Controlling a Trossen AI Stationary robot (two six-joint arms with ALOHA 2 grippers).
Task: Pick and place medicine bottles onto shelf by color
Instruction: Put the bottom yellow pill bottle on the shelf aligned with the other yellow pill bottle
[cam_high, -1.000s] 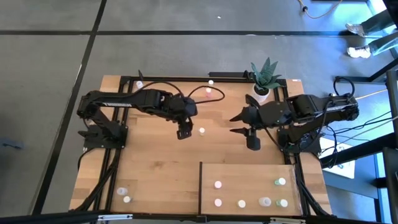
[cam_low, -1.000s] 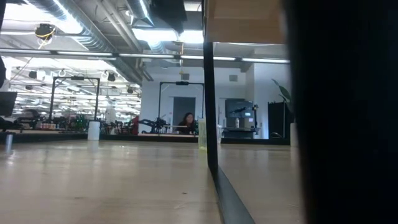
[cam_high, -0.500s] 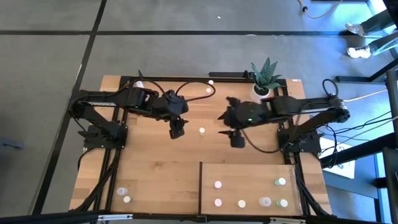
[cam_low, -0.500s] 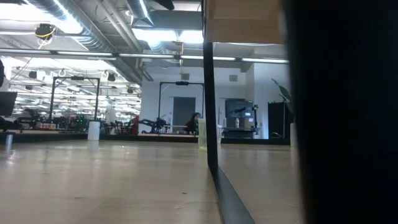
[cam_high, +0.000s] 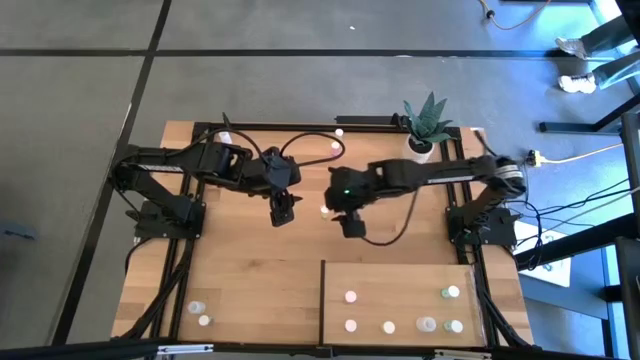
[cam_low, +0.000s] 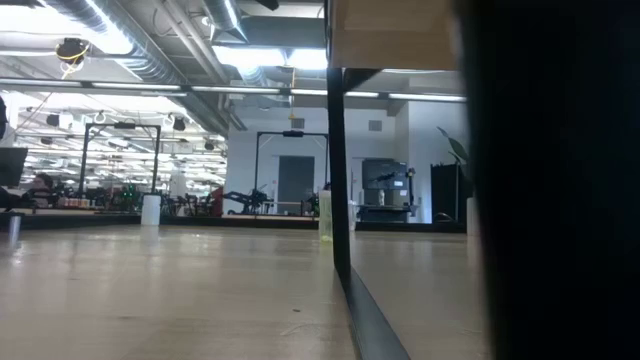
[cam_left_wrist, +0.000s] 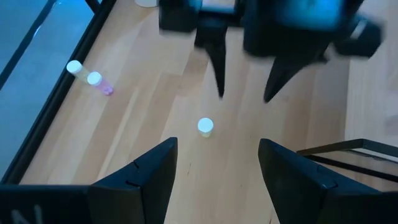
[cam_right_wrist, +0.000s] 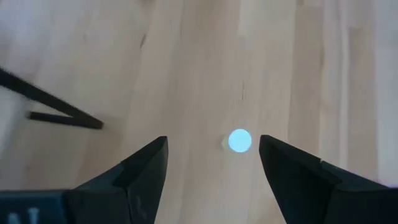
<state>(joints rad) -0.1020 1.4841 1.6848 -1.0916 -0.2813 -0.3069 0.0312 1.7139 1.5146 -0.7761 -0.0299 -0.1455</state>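
A small white-capped medicine bottle (cam_high: 324, 210) stands upright on its base in the middle of the tabletop. My right gripper (cam_high: 333, 203) hangs open well above it, and the bottle (cam_right_wrist: 239, 141) shows between its fingers without touching them. My left gripper (cam_high: 282, 213) is open and empty a little to the bottle's left, and the bottle (cam_left_wrist: 205, 126) shows ahead of it. The shelf (cam_high: 400, 285) lies at the near right and carries several bottles, some whitish (cam_high: 350, 296), some green (cam_high: 452, 292).
Two bottles (cam_high: 200, 312) stand at the near left corner. More bottles (cam_high: 335, 140) stand by the far edge, and two of them (cam_left_wrist: 85, 73) show in the left wrist view, one pinkish. A potted green plant (cam_high: 424, 125) stands at the far right. In the low view the shelf's dark edge (cam_low: 345, 250) runs across the table.
My right gripper has gone toward the table's left, from near the plant to over the middle bottle, and has stayed open. My left gripper has drawn back a little toward the table's left, away from that bottle. The bottle has not moved.
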